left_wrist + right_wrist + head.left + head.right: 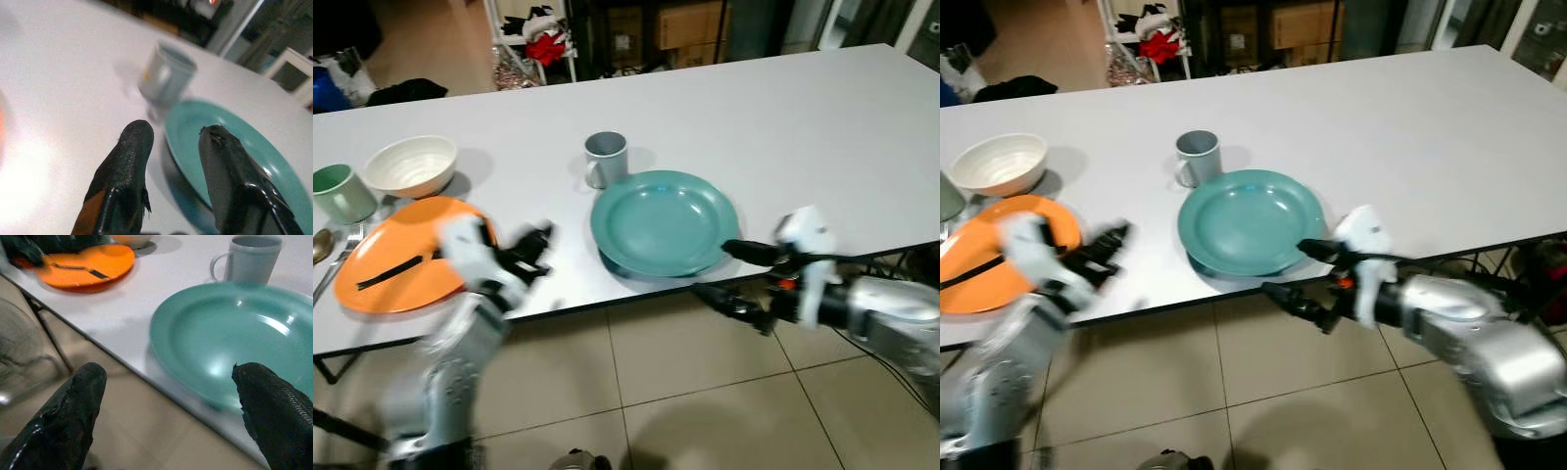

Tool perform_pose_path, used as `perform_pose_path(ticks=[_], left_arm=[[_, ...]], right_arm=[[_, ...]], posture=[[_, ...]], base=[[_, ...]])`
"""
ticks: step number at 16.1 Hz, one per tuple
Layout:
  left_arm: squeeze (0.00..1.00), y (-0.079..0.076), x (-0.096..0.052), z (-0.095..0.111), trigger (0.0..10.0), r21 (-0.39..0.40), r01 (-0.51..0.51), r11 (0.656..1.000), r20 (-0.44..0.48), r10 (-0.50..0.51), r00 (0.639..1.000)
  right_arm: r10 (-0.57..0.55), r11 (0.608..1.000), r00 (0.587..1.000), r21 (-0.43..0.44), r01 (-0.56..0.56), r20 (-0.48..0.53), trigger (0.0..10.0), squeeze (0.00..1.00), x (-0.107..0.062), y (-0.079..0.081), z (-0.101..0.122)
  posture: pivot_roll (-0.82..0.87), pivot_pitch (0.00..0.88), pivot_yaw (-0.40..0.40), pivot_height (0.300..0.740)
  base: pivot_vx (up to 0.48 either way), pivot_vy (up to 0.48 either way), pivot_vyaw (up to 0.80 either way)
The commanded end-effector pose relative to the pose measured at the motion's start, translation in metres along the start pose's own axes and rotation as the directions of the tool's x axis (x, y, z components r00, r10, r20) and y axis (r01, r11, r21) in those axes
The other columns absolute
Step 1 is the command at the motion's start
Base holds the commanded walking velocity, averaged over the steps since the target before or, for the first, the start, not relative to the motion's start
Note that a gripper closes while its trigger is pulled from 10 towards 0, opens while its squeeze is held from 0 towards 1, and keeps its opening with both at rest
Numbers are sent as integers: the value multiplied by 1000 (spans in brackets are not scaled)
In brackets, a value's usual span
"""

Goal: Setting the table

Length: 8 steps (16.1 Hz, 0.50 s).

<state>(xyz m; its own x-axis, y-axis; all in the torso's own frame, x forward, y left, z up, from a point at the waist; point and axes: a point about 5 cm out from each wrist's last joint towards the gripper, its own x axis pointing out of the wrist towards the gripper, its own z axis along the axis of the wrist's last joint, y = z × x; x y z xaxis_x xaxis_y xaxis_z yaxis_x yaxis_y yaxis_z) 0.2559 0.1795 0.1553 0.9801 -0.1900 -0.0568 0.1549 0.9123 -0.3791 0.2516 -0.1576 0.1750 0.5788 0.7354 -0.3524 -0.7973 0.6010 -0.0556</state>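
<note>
Two plates sat on the white table (783,127) at this moment: a teal plate (664,221) in the centre of the frame, close to the near edge, and an orange plate (403,255) at lower left with a dark utensil (399,269) lying across it. Just above the teal plate stood a grey mug (605,158), near its rim but whether touching could not be told. Over in the upper left was a cream bowl (411,164), and beside it at the left edge a pale green mug (342,192). A spoon (321,245) and a fork (342,257) lay at the far left, next to the orange plate.

The right gripper (732,270) was at lower right, at the table's edge beside the teal plate, its fingers spread wide, one above the tabletop by the rim and one below the edge, neither gripping the plate. The left gripper (532,251), blurred, hung over the table between the two plates, fingers (126,161) parted with a narrow gap and nothing between them; from its wrist camera the grey mug and teal plate lay ahead.

Beige floor tiles (705,382) filled the bottom of the frame, with dark shelves and boxes across the top.
</note>
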Motion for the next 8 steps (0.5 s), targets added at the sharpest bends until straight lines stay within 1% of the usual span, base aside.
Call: perform_pose_path(ticks=[1,2,3,4,5,6,8], left_arm=[[0,-9,-9,19,10000,101,36,994,60,-43,997],[0,-12,-14,24,10000,174,72,982,46,-81,996],[0,-14,-20,26,10000,259,126,958,1,-131,991],[0,-16,-28,22,10000,346,193,918,-74,-178,981],[0,-17,-39,15,10000,413,296,861,-196,-234,952],[0,-17,-45,11,10000,423,341,840,-251,-252,934],[0,-18,-50,10,10000,422,376,825,-288,-271,919]], right_arm=[[-5,995,1000,-103,4,-4,10000,0,18,2,-1],[-19,991,1000,-130,18,-7,10000,0,30,-2,-1],[-23,986,1000,-168,20,-16,10000,0,42,-6,-1],[-19,979,999,-202,13,-30,10000,0,52,-8,-1],[-16,969,998,-247,0,-61,10000,0,69,-12,-5],[-14,962,997,-271,-9,-81,10000,0,78,-14,-7],[-7,956,995,-293,-24,-104,10000,0,85,-17,-11]], posture=[[-81,0,102,740],[-74,0,99,740],[-58,0,92,740],[-52,0,91,740],[-45,0,94,740],[-45,0,94,740],[-40,0,94,740]], base=[[0,0,0],[0,0,0],[0,0,0],[0,0,0],[0,0,0],[0,0,0],[0,0,0]])
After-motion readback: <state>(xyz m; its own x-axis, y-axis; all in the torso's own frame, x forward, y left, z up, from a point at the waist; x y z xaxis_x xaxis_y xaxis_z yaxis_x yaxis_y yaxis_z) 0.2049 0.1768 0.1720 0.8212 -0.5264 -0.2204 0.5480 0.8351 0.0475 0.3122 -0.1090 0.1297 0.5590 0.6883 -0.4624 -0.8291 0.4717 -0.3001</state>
